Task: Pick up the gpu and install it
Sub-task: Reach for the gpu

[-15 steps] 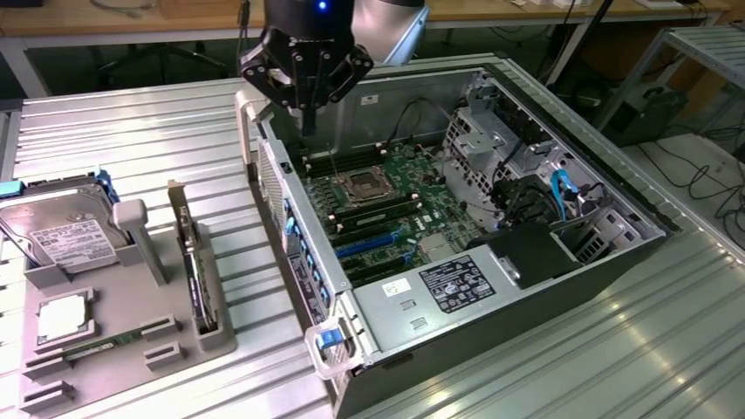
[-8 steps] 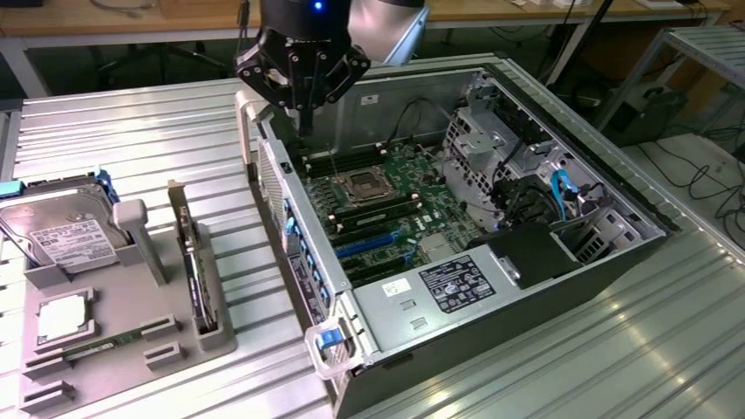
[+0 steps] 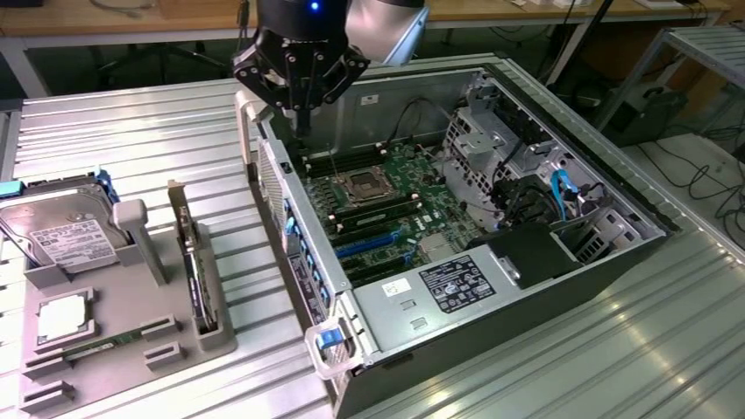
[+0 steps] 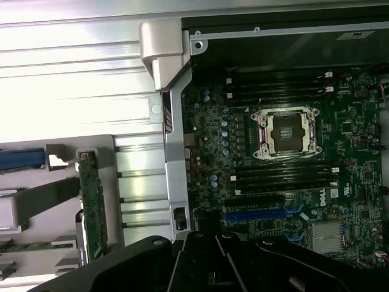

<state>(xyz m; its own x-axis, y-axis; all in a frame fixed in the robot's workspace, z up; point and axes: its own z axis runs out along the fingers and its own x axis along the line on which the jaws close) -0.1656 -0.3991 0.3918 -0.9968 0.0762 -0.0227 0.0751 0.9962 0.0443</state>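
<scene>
My jaws are pressed together, pinching nothing. They hang over the one open computer case (image 3: 524,340), by its wall on the exterior view's left, above the motherboard (image 3: 390,205) and its single empty processor socket (image 3: 361,186). The one gpu (image 3: 194,262) stands on edge in the one grey tray (image 3: 128,301) on the desk (image 3: 140,122), at the exterior view's left, well apart from me. That tray also carries one hard drive (image 3: 64,234), one processor chip (image 3: 64,319) and one memory stick (image 3: 99,346).
</scene>
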